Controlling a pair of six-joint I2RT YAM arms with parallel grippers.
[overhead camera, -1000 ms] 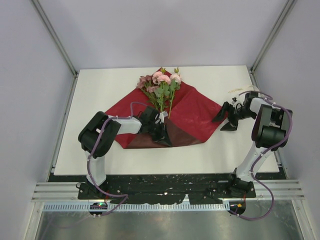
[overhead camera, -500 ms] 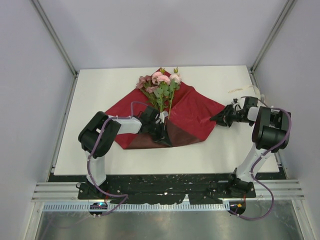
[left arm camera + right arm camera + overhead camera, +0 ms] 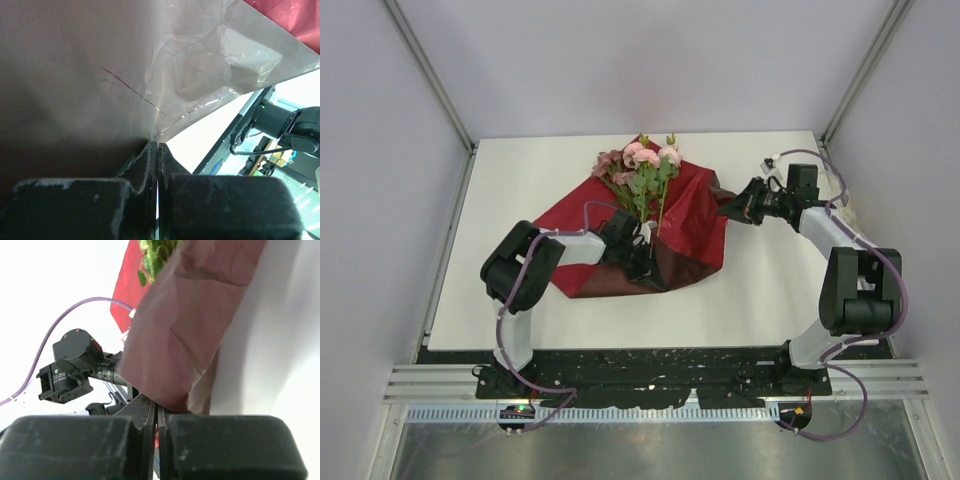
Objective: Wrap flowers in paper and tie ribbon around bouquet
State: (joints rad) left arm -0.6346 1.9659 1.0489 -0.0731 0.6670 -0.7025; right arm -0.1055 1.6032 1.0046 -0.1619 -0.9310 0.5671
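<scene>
- The left gripper (image 3: 645,272) is clamped shut on the near edge of the paper (image 3: 692,215), just nearer than the stem ends of the flowers (image 3: 642,175).
- In the left wrist view, that gripper's (image 3: 157,150) jaws are pressed together with the paper's (image 3: 100,75) pale glossy underside rising out of them and filling most of the picture.
- The right gripper (image 3: 725,207) is closed on the paper's right corner, to the right of the flowers and level with their stems.
- In the right wrist view, its (image 3: 156,407) jaws pinch a crumpled fold of the paper (image 3: 185,330). Green leaves of the flowers (image 3: 155,255) show beyond that fold.
- The flowers lie on the paper with their long axis running near to far. The pink blooms are at the far end and the thin stems point back toward the left gripper.
- The paper spreads on both sides of the flowers. Its left corner lies flat on the white table (image 3: 520,180), well left of the stems. Its right corner is held up off the table and bent in toward the flowers.
- A darker, folded patch of the paper sits just right of the stem ends.
</scene>
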